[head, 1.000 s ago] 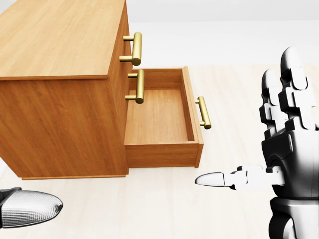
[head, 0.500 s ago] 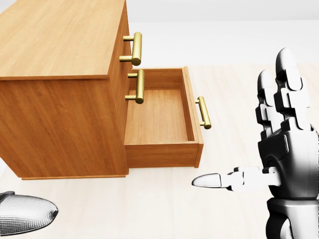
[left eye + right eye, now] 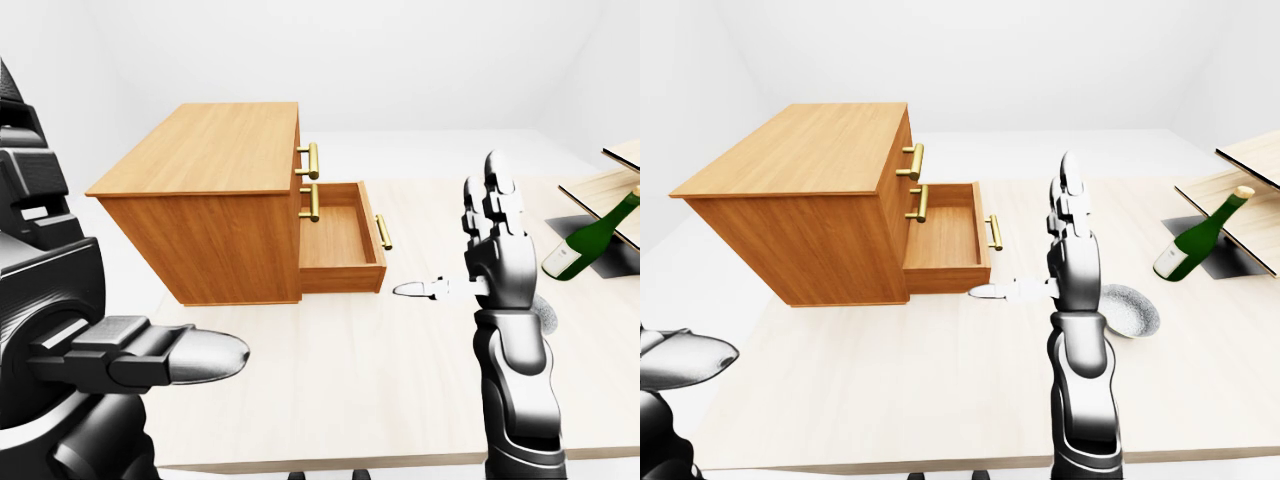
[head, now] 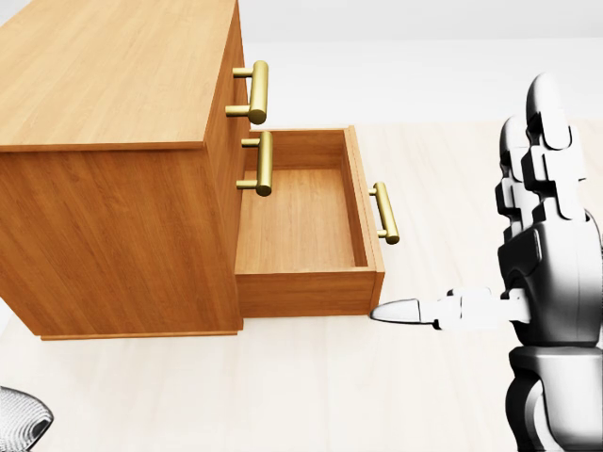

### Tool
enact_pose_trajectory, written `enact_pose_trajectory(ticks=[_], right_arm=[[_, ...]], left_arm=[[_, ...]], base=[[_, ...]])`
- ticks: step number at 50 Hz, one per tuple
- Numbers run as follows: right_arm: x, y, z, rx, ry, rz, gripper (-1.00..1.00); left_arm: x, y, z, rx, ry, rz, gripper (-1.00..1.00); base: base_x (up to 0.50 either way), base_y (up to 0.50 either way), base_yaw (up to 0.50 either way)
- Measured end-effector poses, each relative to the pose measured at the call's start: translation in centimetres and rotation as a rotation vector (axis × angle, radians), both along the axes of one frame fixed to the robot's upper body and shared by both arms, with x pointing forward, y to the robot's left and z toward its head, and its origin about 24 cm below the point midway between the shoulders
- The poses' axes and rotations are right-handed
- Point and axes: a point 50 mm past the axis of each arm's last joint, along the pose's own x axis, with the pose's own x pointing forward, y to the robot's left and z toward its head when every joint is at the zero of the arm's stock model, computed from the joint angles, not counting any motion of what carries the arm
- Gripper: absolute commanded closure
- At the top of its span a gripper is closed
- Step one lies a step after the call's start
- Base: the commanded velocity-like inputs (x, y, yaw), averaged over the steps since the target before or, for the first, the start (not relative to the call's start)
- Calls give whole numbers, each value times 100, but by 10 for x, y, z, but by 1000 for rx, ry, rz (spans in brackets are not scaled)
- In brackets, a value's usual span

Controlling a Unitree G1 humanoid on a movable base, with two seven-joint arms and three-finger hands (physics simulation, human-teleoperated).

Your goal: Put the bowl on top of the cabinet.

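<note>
While I hold the rig here, the bowl (image 3: 1127,308) sits on the pale wooden surface (image 3: 890,390) at the right of the right-eye view, partly hidden behind my right robot hand (image 3: 1065,262); in the head view I cannot see it at all. That robot hand is spread — two fingers stand straight up, the thumb (image 4: 415,312) sticks out sideways toward the view's left, and nothing is in its grip. It is raised above the bowl, not touching it as far as I can tell.

To the left of the thumb lies the cabinet (image 4: 113,169), a wooden block resting on the surface, with nothing on its flat top. Its lower drawer (image 4: 306,226) is pulled out and shows an empty wooden bottom; a brass handle (image 4: 383,213) runs along the drawer's face, and two more brass handles are fixed on the cabinet's face above. In the head view the thumb tip is just beside the drawer's lower corner.

My left robot hand (image 3: 140,355) fills the lower left of the left-eye view — fingers extended, holding nothing.

Well to the right, a green bottle (image 3: 1196,240) leans tilted against a wooden rack (image 3: 1250,190).
</note>
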Motion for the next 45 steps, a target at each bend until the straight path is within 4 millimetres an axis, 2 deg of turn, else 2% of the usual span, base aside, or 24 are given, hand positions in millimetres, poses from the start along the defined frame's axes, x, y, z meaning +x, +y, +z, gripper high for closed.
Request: enact_pose_trajectory(ticks=[10,25,45], right_arm=[[12,-11,-1,-71,23,-53,-100],[30,-28,-12,-160,107,-133,-100],[40,-50,-19,-277,176,-239,-100]], left_arm=[[0,2,2,-26,2,-20,-100],[0,2,2,-40,10,-35,-100],[0,1,1,-19,5,-19,-100]], base=[[0,0,0],[0,0,0],[0,0,0]])
